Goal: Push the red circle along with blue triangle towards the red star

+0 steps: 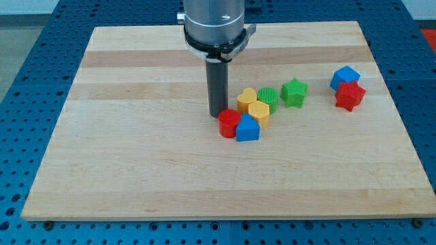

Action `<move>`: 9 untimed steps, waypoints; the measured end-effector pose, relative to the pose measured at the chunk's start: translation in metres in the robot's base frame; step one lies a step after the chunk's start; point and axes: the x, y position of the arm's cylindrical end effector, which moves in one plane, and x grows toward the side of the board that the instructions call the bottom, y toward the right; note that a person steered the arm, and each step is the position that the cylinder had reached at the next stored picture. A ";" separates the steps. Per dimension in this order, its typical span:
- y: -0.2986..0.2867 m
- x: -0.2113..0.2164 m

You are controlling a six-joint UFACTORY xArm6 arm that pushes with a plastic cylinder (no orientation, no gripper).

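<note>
The red circle (pixel 229 123) lies near the board's middle, touching the blue triangle (pixel 248 128) on its right. The red star (pixel 349 96) lies far to the view's right, touching a blue block (pixel 345 77) just above it. My tip (pixel 218 114) stands just up and left of the red circle, close to it or touching it. The rod rises from there to the arm's grey body at the view's top.
A yellow heart (pixel 247 99) and a yellow hexagon (pixel 259 112) sit just above the blue triangle. A green circle (pixel 268 98) and a green star (pixel 294 92) lie to their right. The wooden board (pixel 136 150) rests on a blue perforated table.
</note>
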 end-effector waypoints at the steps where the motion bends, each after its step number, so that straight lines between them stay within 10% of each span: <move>1: 0.000 0.013; 9: 0.014 0.054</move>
